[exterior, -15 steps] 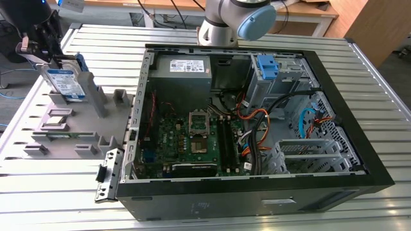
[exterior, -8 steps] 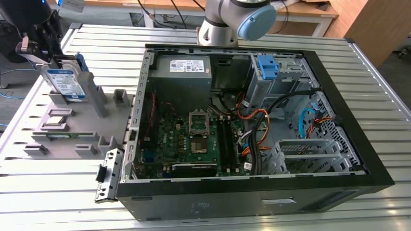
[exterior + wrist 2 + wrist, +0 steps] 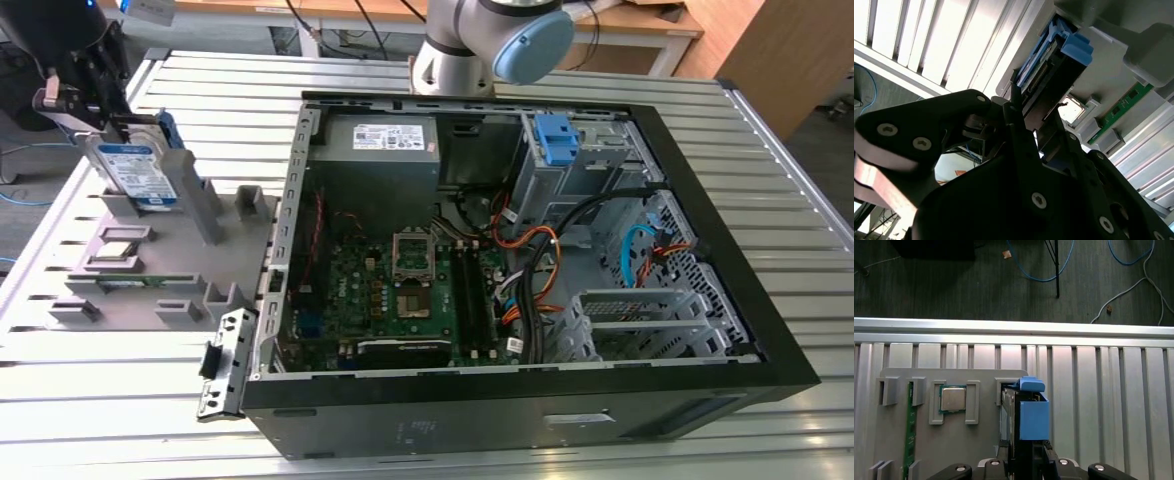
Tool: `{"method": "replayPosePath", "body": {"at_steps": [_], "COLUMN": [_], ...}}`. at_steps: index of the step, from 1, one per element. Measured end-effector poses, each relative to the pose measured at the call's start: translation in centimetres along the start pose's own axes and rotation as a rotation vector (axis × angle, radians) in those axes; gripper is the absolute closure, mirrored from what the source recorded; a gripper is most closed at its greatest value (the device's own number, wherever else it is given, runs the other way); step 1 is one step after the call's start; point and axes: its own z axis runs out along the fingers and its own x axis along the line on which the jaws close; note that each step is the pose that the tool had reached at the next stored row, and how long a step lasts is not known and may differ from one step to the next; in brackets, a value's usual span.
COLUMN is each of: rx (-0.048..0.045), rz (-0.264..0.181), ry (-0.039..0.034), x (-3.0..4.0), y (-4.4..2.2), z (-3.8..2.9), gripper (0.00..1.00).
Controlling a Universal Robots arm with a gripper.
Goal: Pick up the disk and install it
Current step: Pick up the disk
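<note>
The disk (image 3: 140, 172) stands on edge in a slot of the grey holder block (image 3: 160, 270), at the exterior view's far left. It is silver with a white-and-blue label and blue side rails. My gripper (image 3: 118, 125) is at its upper end, a finger against each flat face. In the second wrist view the black fingers (image 3: 1014, 120) straddle the disk (image 3: 1046, 75), whose blue rail tab sticks out beyond them. In the first wrist view the disk (image 3: 1026, 415) rises edge-on from the holder, and my gripper (image 3: 1024, 452) is shut on its near end.
The open computer case (image 3: 721, 250) lies on the slatted metal table, with a blue bracket (image 3: 554, 140) in its drive bay and a grey power supply (image 3: 380, 140) at the back. The holder also carries a processor chip (image 3: 953, 399) and a green memory stick (image 3: 909, 430). The arm's base (image 3: 481, 45) stands behind the case.
</note>
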Motion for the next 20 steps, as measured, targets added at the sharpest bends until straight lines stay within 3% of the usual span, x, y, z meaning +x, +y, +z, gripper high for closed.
{"method": "replayPosePath", "body": {"at_steps": [3, 8, 20], "rx": [0.0003, 0.0, 0.0001], "rz": [0.0, 0.0, 0.0], "ry": [-0.0002, 0.0, -0.0001], "x": [-0.03, -0.13, -0.15], "y": [0.01, 0.09, 0.11], "z": [-0.2, -1.12, -1.28], "gripper": [0.64, 0.64, 0.65]}}
